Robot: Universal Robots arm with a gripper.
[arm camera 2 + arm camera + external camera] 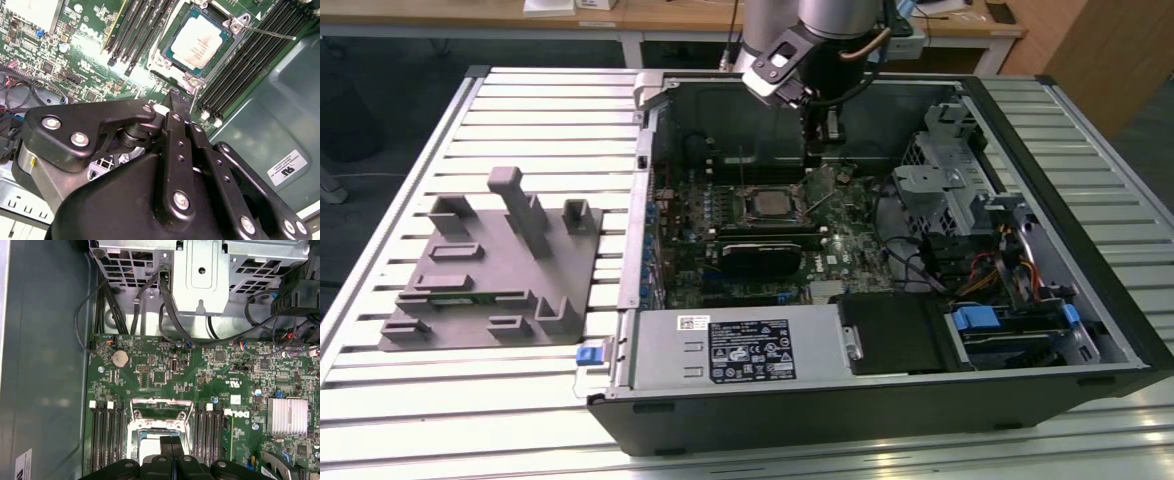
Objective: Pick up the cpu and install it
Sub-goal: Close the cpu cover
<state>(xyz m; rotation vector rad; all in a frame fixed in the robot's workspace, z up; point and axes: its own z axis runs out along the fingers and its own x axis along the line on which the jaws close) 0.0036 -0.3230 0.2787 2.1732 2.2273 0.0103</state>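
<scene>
cpu [200, 41], pale flat metal square, seated in socket [239, 23]

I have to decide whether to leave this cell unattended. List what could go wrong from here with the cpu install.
1. The cpu lies in its socket, but the retention lever sticks out and looks unlatched. A bump could shift the chip.
2. The hand, shut and empty, sits close to the socket's edge. If it drifts down, it might snag that lever or scrape the motherboard.
</scene>
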